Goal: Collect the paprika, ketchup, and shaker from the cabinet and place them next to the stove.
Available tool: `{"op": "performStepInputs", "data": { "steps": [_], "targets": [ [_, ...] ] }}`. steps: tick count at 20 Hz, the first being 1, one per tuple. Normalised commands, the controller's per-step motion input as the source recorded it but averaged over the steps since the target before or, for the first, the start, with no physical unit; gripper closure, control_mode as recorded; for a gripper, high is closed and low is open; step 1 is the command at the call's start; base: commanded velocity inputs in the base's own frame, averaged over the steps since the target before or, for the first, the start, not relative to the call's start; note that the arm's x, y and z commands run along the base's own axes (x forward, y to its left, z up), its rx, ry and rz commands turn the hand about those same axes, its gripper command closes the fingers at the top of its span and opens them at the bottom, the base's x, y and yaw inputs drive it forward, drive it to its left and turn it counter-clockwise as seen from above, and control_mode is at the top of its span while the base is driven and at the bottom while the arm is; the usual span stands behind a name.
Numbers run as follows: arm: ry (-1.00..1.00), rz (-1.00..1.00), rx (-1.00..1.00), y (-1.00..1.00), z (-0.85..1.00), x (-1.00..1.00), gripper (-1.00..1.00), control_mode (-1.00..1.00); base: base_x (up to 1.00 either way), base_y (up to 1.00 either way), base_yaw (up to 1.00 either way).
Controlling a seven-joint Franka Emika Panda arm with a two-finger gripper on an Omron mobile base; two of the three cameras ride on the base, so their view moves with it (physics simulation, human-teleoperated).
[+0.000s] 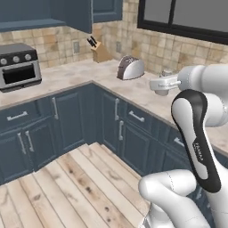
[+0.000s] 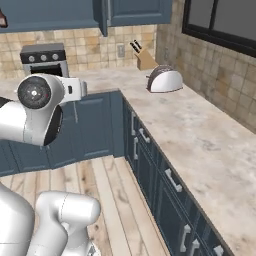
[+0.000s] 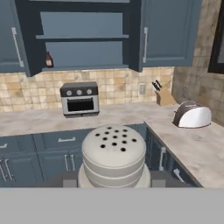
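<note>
The shaker (image 3: 113, 154), a pale cylinder with a perforated rounded top, sits close to the camera in the hand view, and my gripper (image 3: 113, 179) is shut on it, a dark fingertip (image 3: 70, 180) on each side. Ahead and higher up, the slate-blue wall cabinet (image 3: 83, 40) has its doors open. The ketchup (image 3: 49, 60), a dark brown-red bottle, stands at the left end of its lower level. The paprika and the stove are out of view.
A silver-and-black toaster oven (image 3: 79, 99) stands on the counter under the cabinet. On the right counter run (image 2: 200, 135) are a knife block (image 2: 145, 59) and a silver toaster (image 2: 165, 80). Blue base cabinets (image 1: 67, 120) line the corner, with wooden floor (image 1: 75, 182) in front.
</note>
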Motion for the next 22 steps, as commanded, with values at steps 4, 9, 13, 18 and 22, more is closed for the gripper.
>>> {"op": "performStepInputs", "data": {
  "steps": [4, 9, 13, 18, 22],
  "targets": [
    [0.0, 0.0, 0.0, 0.0, 0.0, 0.0, 1.0, 1.0, -0.41, -0.42, -0.32],
    [0.0, 0.0, 0.0, 0.0, 0.0, 0.0, 1.0, 1.0, -0.37, -0.46, -0.32],
    [0.0, 0.0, 0.0, 0.0, 0.0, 0.0, 1.0, 1.0, -0.33, -0.48, -0.32],
    [0.0, 0.0, 0.0, 0.0, 0.0, 0.0, 1.0, 1.0, -0.39, -0.51, -0.34],
    [0.0, 0.0, 0.0, 0.0, 0.0, 0.0, 1.0, 1.0, -0.35, -0.47, -0.35]
  ]
}}
